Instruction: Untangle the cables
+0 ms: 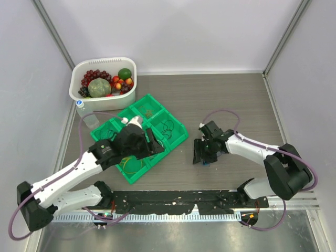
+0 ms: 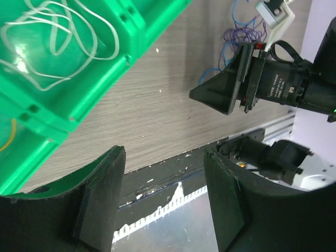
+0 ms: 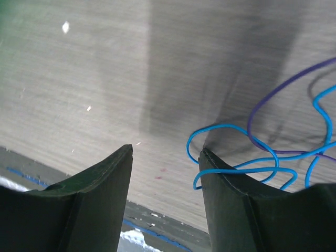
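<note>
Your left gripper (image 2: 164, 157) has its jaws spread wide with nothing between them. It hovers over the near right side of the green tray (image 2: 147, 21), which sits left of the table's (image 2: 157, 105) centre. A white cable (image 2: 79, 16) lies looped in the tray compartment nearest that gripper.

Your right gripper (image 3: 165, 152) is also parted and empty, low over the bare wood near the table's near edge, right of centre. A blue cable (image 3: 231, 125) lies on the table and runs in behind one finger. It is tangled with a purple cable (image 3: 262, 98) just beyond it.
</note>
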Motion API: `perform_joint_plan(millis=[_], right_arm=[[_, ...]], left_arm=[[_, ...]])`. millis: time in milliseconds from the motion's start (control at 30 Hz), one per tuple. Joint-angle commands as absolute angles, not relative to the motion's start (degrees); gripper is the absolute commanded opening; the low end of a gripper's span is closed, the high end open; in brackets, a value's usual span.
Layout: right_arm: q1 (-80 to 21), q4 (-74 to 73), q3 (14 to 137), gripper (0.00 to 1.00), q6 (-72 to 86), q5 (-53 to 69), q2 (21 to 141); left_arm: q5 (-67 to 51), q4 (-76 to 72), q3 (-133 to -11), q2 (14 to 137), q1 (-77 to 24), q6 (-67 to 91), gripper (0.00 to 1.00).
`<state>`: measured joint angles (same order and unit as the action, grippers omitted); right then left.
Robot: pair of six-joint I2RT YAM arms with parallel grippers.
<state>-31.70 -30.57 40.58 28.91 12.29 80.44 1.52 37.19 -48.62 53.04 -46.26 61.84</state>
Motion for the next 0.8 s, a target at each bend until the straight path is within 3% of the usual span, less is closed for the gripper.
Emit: perform_joint_plan(millis=[0, 167, 300, 400, 467, 633, 767], right_arm=[[-37.0, -26.0, 39.1, 0.59, 30.8, 17.7, 74.3], [-37.9, -24.9, 36.5, 0.59, 35.3, 18.7, 66.3], [-37.8, -30.1, 37.3, 0.59, 38.2, 11.3, 56.7], [-37.0, -40.1, 40.9, 0.63, 42.3, -5.5, 55.1], [-33.6, -46.5, 42.7, 0.63, 43.9, -9.7, 57.0], [-27.7, -50.5, 44.6, 0.63, 41.6, -7.2, 60.2], [-24.4, -51.2, 46.3, 0.62, 42.8, -8.2, 57.1]], left_arm=[[7.9, 27.5, -52.8, 59.3, -54.8, 62.0, 0.64], [7.9, 21.9, -56.8, 69.9, -61.8, 59.8, 0.58], [6.6, 19.3, -59.1, 76.4, -64.1, 59.4, 0.50], [7.0, 17.1, -58.7, 78.4, -64.9, 60.3, 0.47], [7.1, 14.6, -57.5, 78.7, -65.1, 61.7, 0.49], [6.9, 15.1, -59.5, 82.1, -65.0, 61.8, 0.67], [4.2, 14.6, -63.1, 88.4, -64.3, 60.7, 0.65]])
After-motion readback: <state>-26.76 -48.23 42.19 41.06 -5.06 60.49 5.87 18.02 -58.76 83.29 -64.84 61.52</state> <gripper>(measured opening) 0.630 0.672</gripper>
